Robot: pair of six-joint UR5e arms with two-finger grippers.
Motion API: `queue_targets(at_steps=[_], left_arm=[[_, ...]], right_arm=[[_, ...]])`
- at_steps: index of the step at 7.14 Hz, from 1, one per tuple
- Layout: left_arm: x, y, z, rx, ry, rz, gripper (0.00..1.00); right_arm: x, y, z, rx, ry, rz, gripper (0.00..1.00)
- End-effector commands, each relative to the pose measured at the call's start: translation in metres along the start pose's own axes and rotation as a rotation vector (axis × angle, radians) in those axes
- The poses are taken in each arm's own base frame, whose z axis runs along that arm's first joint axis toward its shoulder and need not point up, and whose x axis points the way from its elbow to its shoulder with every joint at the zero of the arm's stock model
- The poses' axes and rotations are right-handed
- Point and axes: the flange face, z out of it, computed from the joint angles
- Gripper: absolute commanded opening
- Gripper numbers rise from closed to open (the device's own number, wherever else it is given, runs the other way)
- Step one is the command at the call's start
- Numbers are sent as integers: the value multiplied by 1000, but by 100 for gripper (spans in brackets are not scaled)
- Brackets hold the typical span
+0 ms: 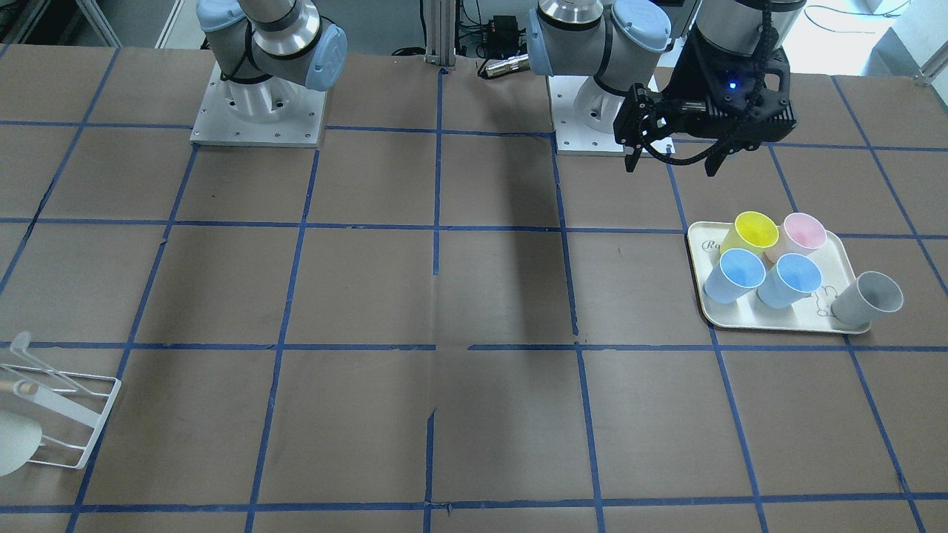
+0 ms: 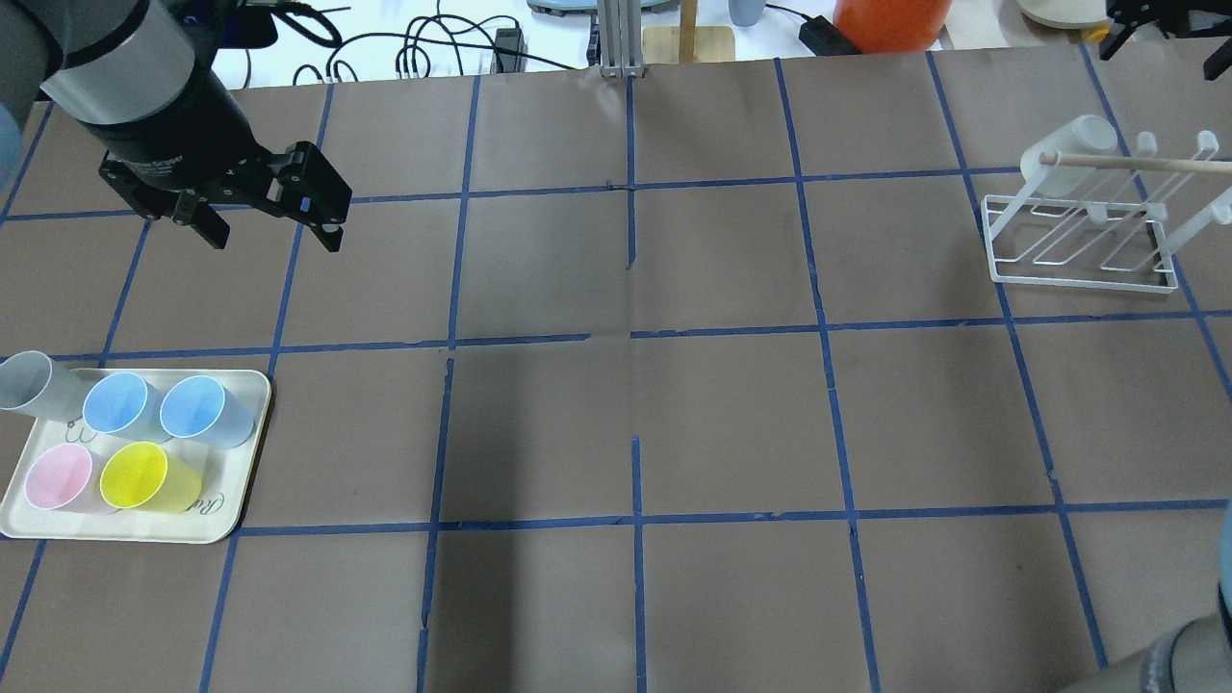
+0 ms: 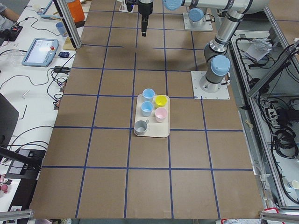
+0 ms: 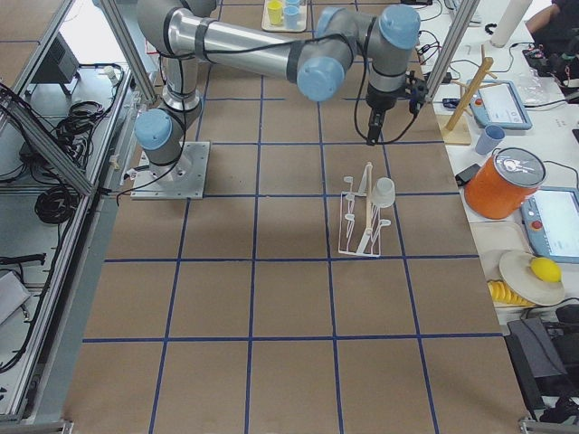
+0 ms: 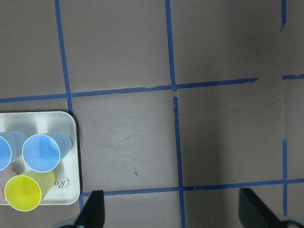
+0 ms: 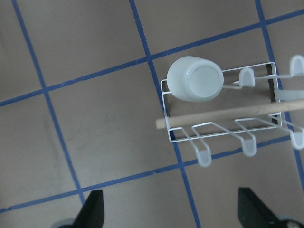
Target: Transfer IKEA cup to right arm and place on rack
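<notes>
In the overhead view, one rack (image 2: 1083, 245) is set near the right edge, and the one IKEA cup (image 2: 1070, 154) is hung bottom up on a prong at the rack's upper left corner. One tray (image 2: 231, 462) is kept at the lower left edge. A wide stretch of brown table (image 2: 635, 404) is seen between them. Five cups are counted on the tray: two blue cups (image 2: 115, 406), one yellow cup (image 2: 135, 474), one pink cup (image 2: 56, 478) and one grey cup (image 2: 34, 383). The left gripper (image 2: 274, 236) is held spread apart at the upper left. The right gripper (image 6: 172, 216) is held spread apart over the rack.
</notes>
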Motion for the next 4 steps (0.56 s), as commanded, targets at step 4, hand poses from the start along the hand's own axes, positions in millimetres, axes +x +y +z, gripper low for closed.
queue_targets(at_steps=[4], left_arm=[[-3,1,-2,4,3,-7,100]], right_arm=[[-143,189,-50,-100,15,-104,100]])
